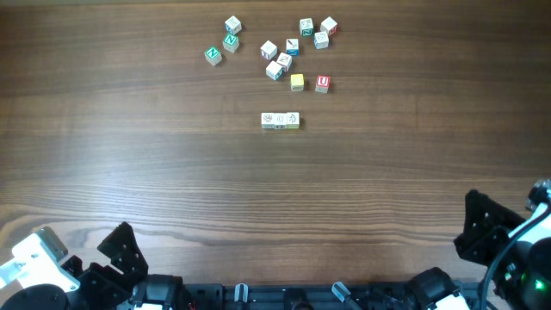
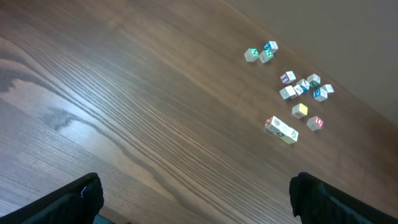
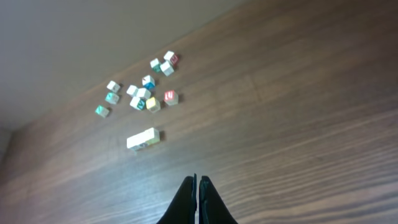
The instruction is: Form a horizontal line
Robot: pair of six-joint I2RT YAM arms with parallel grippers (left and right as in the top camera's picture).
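Observation:
The horizontal line [image 1: 281,120] is a short row of three pale picture cubes touching side to side, its right end cube yellowish, lying mid-table. It also shows in the left wrist view [image 2: 281,130] and the right wrist view [image 3: 143,139]. My left gripper [image 2: 193,193] is open and empty, far from the cubes at the near left edge [image 1: 120,250]. My right gripper [image 3: 199,190] is shut on nothing, at the near right edge [image 1: 486,228].
Loose letter cubes lie scattered beyond the row: two green ones [image 1: 222,47], a white and blue cluster [image 1: 280,60], a yellow cube [image 1: 297,82], a red U cube [image 1: 323,83] and several more [image 1: 317,33]. The table is dark wood [image 1: 172,172].

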